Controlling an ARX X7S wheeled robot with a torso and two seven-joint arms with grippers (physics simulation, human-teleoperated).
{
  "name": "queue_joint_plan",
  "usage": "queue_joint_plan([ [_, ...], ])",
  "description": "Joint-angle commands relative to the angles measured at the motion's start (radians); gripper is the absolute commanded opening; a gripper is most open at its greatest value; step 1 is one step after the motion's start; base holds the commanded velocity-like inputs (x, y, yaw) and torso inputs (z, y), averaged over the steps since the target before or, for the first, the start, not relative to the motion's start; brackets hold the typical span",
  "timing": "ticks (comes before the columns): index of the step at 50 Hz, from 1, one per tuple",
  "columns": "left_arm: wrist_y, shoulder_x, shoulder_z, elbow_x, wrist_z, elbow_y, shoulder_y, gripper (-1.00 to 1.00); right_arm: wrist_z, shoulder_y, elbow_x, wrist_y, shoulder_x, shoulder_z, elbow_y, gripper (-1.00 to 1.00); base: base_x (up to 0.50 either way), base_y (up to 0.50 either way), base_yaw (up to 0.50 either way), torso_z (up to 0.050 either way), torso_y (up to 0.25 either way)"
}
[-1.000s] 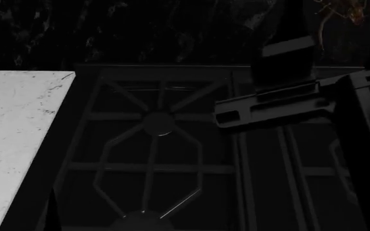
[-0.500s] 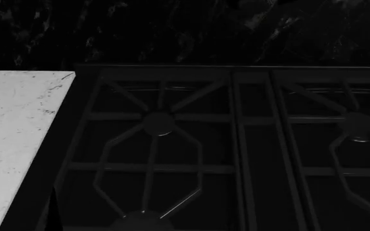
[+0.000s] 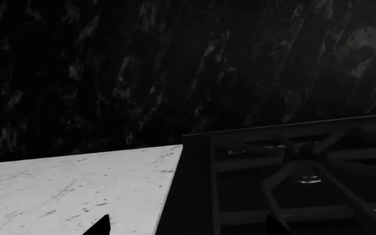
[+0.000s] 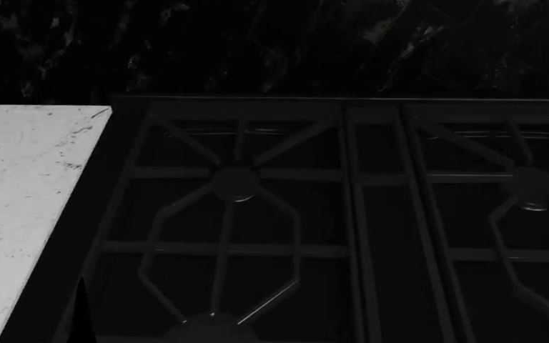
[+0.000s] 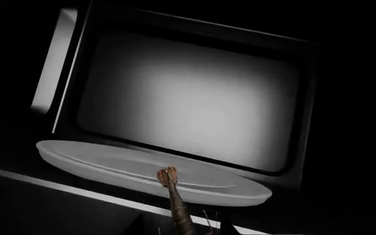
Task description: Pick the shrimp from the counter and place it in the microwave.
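Microwave cavity [image 5: 188, 107] open ahead, only its glass turntable [image 5: 109, 164] inside.

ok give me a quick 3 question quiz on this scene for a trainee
1. True or false: in the right wrist view, the shrimp shows in front of the round plate.
2. In the head view, what lies to the right of the counter? A) a sink B) the stove C) a fridge
3. Fill in: the head view shows no ____ on the counter.

Key: 1 true; 2 B; 3 shrimp
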State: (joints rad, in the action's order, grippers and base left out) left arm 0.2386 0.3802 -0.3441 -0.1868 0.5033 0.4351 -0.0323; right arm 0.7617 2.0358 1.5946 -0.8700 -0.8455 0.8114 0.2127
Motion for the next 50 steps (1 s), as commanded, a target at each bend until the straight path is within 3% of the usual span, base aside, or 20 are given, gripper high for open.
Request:
queue_joint_plan([
  [1, -0.01, -0.022, 0.034, -0.04, -0.036, -0.051, 0.005, 1.0, -0.137, 0.116, -0.105, -0.064, 0.122, 0.018, -0.204, -1.0, 0.0, 0.0, 0.0, 0.0, 0.0],
  [19, -0.017, -0.017, 0.033, -0.047, -0.034, -0.053, 0.011, 1.0, -0.373, 0.292, -0.283, -0.083, 0.322, 0.101, -0.608, -1.0, 0.0, 0.0, 0.0, 0.0, 0.0],
  [25, -0.016, -0.017, 0.03, -0.048, -0.034, -0.052, 0.01, 1.0, -0.438, 0.317, -0.378, -0.132, 0.38, 0.068, -0.667, -1.0, 0.0, 0.0, 0.0, 0.0, 0.0],
  [33, -0.014, -0.018, 0.025, -0.048, -0.034, -0.056, 0.003, 1.0, -0.649, 0.318, -0.634, -0.201, 0.515, -0.054, -0.868, -1.0, 0.0, 0.0, 0.0, 0.0, 0.0],
  [38, -0.013, -0.017, 0.023, -0.049, -0.033, -0.057, 0.0, 1.0, -0.814, 0.32, -0.912, -0.21, 0.616, -0.171, -1.021, -1.0, 0.0, 0.0, 0.0, 0.0, 0.0],
  [41, -0.014, -0.017, 0.023, -0.049, -0.033, -0.055, 0.001, 1.0, -0.92, 0.32, -1.104, -0.201, 0.681, -0.27, -1.124, -1.0, 0.0, 0.0, 0.0, 0.0, 0.0],
  [46, -0.015, -0.015, 0.022, -0.05, -0.032, -0.054, 0.004, 1.0, -1.077, 0.32, -1.517, -0.2, 0.79, -0.549, -1.204, -1.0, 0.0, 0.0, 0.0, 0.0, 0.0],
  [50, -0.017, -0.014, 0.022, -0.052, -0.031, -0.055, 0.005, 1.0, -1.147, 0.32, -1.723, -0.179, 0.842, -0.679, -1.242, -1.0, 0.0, 0.0, 0.0, 0.0, 0.0],
])
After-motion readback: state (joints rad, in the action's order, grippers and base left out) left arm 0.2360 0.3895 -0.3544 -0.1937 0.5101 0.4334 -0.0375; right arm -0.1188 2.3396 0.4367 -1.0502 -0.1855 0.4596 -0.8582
